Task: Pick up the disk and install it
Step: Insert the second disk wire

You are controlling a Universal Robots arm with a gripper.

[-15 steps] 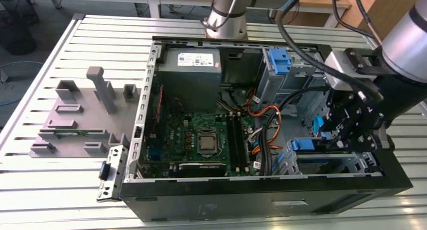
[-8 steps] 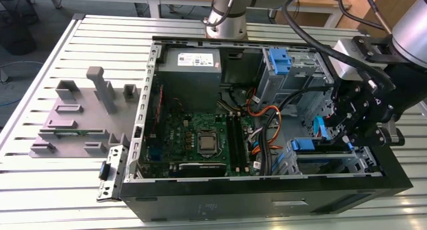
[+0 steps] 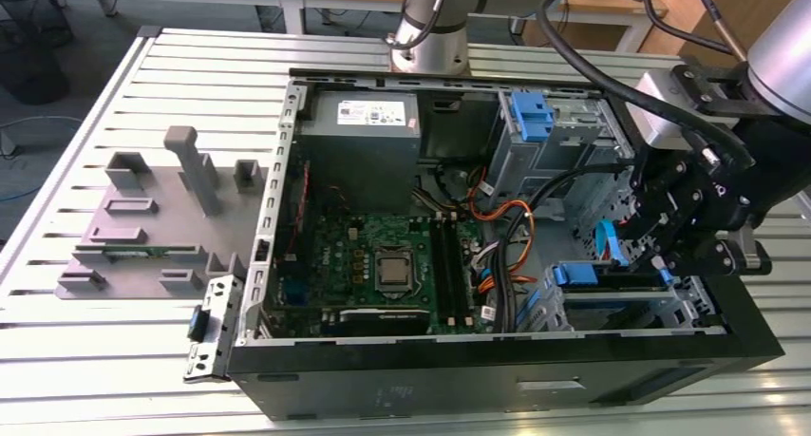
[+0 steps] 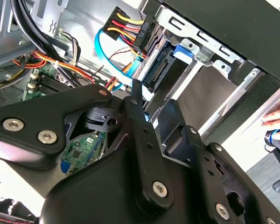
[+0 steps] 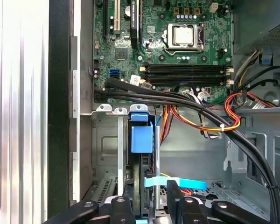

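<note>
While the claw (image 5: 144, 205) hangs over the drive cage at the open computer case's (image 3: 507, 379) front corner, its fingers are open at the disk (image 5: 142, 154) standing edge-on in the bay. Beyond, loose cables (image 5: 210, 121) could snag or jam it.

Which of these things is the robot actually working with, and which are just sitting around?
In the job: disk in its blue carrier, drive bay, gripper at the disk.
Just lying about: grey fixture plate, power supply, motherboard, orange cables.
</note>
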